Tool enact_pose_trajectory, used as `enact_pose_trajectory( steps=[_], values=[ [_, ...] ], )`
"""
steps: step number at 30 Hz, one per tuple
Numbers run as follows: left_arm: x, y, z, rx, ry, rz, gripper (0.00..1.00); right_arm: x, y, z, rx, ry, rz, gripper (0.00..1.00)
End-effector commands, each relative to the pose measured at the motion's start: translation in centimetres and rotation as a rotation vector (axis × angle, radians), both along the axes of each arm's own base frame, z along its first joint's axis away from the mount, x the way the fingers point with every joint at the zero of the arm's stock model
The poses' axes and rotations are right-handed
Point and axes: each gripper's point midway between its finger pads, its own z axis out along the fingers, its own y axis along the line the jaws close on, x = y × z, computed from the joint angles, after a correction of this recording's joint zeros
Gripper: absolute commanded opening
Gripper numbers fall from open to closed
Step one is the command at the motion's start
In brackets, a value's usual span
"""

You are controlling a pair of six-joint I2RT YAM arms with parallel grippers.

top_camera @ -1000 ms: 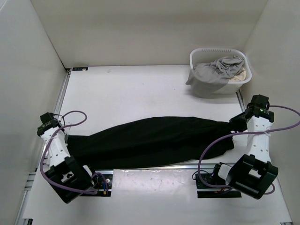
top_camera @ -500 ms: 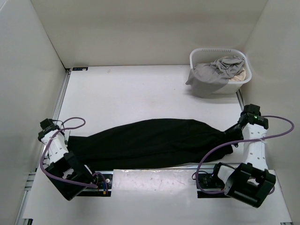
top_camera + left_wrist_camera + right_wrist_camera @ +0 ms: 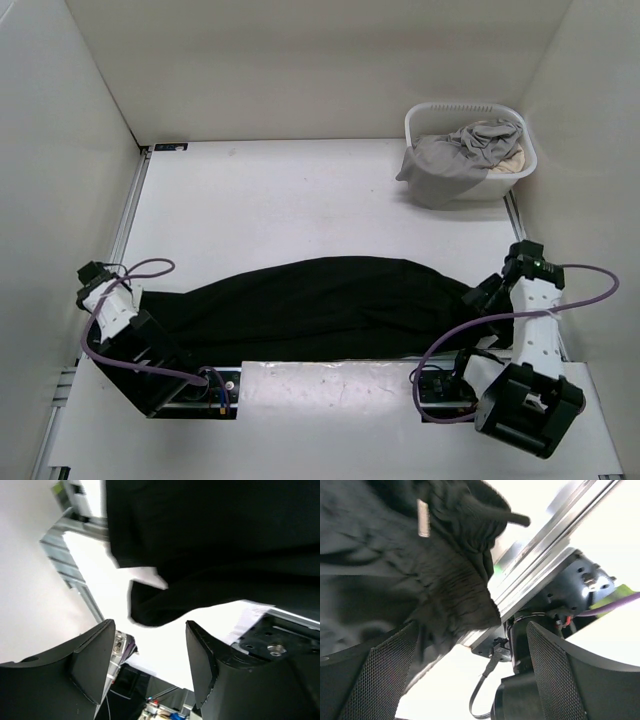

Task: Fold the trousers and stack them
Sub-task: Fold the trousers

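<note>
My left hand (image 3: pixel 149 625) stands wide with nothing between its fingers. A black cuff edge of the trousers (image 3: pixel 320 305) lies just past the tips on the white bench (image 3: pixel 280 200). My right hand (image 3: pixel 472 625) is spread wide too. The gathered waistband lies loose against its left finger (image 3: pixel 380 670), not pinched. A drawstring (image 3: pixel 495 512) and a small metal tip (image 3: pixel 423 517) show above it.

From above, the trousers lie stretched long from left to right across the near part of the bench, one end by each hand. At the far right stands a white basket (image 3: pixel 420 125) with a grey garment (image 3: pixel 455 160) draped over its rim. A dark label (image 3: pixel 170 147) sits at the far left corner, too small to read.
</note>
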Motion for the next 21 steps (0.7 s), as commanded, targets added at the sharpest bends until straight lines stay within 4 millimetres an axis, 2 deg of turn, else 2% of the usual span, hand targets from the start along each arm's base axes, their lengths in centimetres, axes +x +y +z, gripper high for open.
enact_pose_trajectory(
  steps=[1, 2, 3, 4, 5, 6, 7, 8, 9, 10, 11, 12, 14, 15, 16, 18, 21],
  values=[
    [1.9, 3.6, 3.4, 0.137, -0.102, 0.029, 0.7, 2.5, -1.8, 4.4, -0.131, -0.128, 0.028, 0.93],
    [2.9, 4.2, 4.3, 0.149, -0.144, 0.024, 0.7, 3.2, -2.5, 5.6, -0.185, -0.157, 0.04, 0.93],
    [4.5, 3.9, 4.7, 0.1, -0.217, -0.011, 0.7, 4.1, -2.4, 6.8, -0.215, -0.196, 0.073, 0.93],
    [6.3, 4.4, 6.9, 0.104, -0.298, -0.033, 0.7, 5.7, -2.6, 9.4, -0.256, -0.294, 0.088, 0.93],
    [7.0, 3.8, 7.4, 0.062, -0.33, -0.049, 0.7, 7.2, -2.4, 10.4, -0.269, -0.361, 0.123, 0.89],
    [8.0, 3.6, 7.9, 0.046, -0.361, -0.085, 0.7, 8.1, -1.9, 10.9, -0.275, -0.41, 0.16, 0.82],
    [9.1, 3.1, 7.9, 0.015, -0.393, -0.113, 0.7, 9.3, 0.1, 11.3, -0.226, -0.465, 0.246, 0.8],
    [10.0, 2.6, 7.2, -0.019, -0.382, -0.146, 0.7, 10.5, 1.3, 10.3, -0.19, -0.485, 0.286, 0.79],
    [10.3, 2.0, 6.2, -0.054, -0.363, -0.171, 0.7, 10.8, 2.9, 9.2, -0.142, -0.475, 0.345, 0.77],
    [10.7, 1.3, 5.2, -0.095, -0.345, -0.189, 0.69, 10.9, 4.1, 7.3, -0.09, -0.416, 0.403, 0.75],
    [10.3, 0.1, 3.3, -0.14, -0.285, -0.211, 0.69, 10.8, 5.3, 5.9, -0.036, -0.376, 0.438, 0.75],
    [10.1, -0.2, 1.6, -0.178, -0.229, -0.214, 0.67, 9.7, 6.1, 3.8, -0.016, -0.297, 0.478, 0.69],
    [9.2, -1.5, -0.5, -0.24, -0.167, -0.212, 0.66, 8.6, 6.7, 0.8, 0.013, -0.185, 0.493, 0.6],
    [9.3, -2.3, -1.3, -0.279, -0.156, -0.226, 0.66, 8.4, 7.1, -0.2, 0.038, -0.176, 0.497, 0.51],
    [9.5, -2.9, -1.6, -0.302, -0.161, -0.239, 0.66, 6.7, 7.8, -2.1, 0.093, -0.124, 0.485, 0.49],
    [9.8, -4.4, -2.9, -0.333, -0.147, -0.277, 0.66, 5.7, 7.9, -4.1, 0.112, -0.073, 0.461, 0.47],
    [10.2, -4.4, -4.8, -0.283, -0.108, -0.297, 0.66, 4.3, 7.2, -6.5, 0.094, 0.05, 0.453, 0.47]
  ],
)
